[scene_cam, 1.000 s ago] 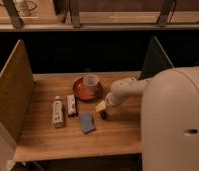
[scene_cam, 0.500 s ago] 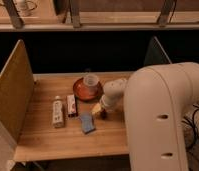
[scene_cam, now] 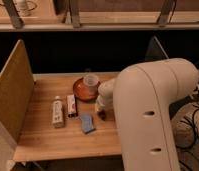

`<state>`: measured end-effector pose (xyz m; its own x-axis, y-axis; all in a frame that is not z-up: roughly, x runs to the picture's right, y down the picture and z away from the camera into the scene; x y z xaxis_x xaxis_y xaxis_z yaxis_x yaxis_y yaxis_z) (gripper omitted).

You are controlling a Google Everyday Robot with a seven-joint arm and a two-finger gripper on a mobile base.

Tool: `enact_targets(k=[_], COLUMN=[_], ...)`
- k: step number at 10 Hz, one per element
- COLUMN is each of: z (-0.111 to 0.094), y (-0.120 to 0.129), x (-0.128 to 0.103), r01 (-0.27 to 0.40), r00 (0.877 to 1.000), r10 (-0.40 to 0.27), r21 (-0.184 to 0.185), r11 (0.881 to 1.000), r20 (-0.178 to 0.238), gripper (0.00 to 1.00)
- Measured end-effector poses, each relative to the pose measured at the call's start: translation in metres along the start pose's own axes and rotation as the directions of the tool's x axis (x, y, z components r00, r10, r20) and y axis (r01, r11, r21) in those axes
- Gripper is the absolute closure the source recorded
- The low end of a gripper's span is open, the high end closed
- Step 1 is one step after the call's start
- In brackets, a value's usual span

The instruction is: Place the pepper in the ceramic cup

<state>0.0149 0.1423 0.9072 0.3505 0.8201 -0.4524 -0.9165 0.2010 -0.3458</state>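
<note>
The gripper (scene_cam: 101, 112) hung low over the wooden table (scene_cam: 48, 142), at 4 o'clock from the red-brown dish (scene_cam: 80, 93). Whether it was apart or clamped could not be told. A small dark shape at its tip, touching the table, looked like the pepper (scene_cam: 102, 117). The ceramic cup (scene_cam: 90, 81) stood upright on the dish, toward 1 o'clock. The blue-grey folded piece (scene_cam: 86, 123) lay at 8 o'clock from the gripper, and the red-and-white packet (scene_cam: 71, 106) at 9 o'clock.
</note>
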Motion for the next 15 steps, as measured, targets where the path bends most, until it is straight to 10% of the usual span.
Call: enact_targets(k=[5,9,11,15], z=[0.001,-0.064,-0.112,-0.222], y=[0.001,-0.013,-0.035,-0.061], x=[-0.007,-0.047,-0.067,-0.13], r01=[-0.009,0.016,0.03,0.119], r00=[0.999,0.969,0.929,0.793], r10=[0.01,-0.03,-0.077,-0.268], r21=[-0.015,0.057,0.135,0.292], r11=[1.0,0.998,0.99,0.949], r20=[0.041,0.247,0.362,0.547], gripper=[0.86,0.86,0.86,0.86])
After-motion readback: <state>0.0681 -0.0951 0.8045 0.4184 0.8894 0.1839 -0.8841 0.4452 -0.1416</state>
